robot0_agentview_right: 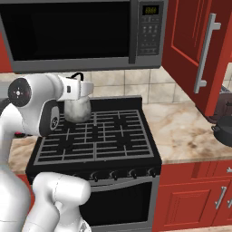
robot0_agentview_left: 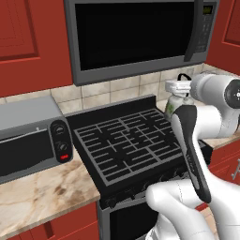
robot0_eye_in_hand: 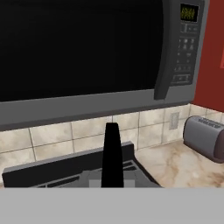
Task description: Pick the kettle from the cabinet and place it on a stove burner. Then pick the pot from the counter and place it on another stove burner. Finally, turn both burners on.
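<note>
We saw the gripper (robot0_agentview_right: 80,96) closed tight on the kettle (robot0_agentview_right: 77,110) — jaws pinched on its black loop handle (robot0_agentview_right: 78,75), w/ the rounded silvery body hanging straight below the hand. In the right base view the kettle hung over the rear left part of the stove (robot0_agentview_right: 97,136), well above the black grates. In the left base view the same kettle (robot0_agentview_left: 174,104) showed partly behind the arm, over the stove's (robot0_agentview_left: 126,140) far right rear corner, next to the tiled backsplash (robot0_agentview_left: 108,91). In the hand view the handle (robot0_eye_in_hand: 112,153) appeared as a dark vertical strip rising dead centre between the fingertips, w/ the stove's back edge behind it.

The pot (robot0_agentview_right: 224,129) sat on the counter (robot0_agentview_right: 190,131) at the right edge of the right base view, well apart from the gripper, partly cut off by the frame. The open red cabinet door (robot0_agentview_right: 195,50) hung above that stretch of counter. A microwave (robot0_agentview_right: 81,31) was mounted over the stove, a toaster oven (robot0_agentview_left: 33,138) stood on the counter left of it, & a toaster (robot0_eye_in_hand: 205,138) was on the right side
</note>
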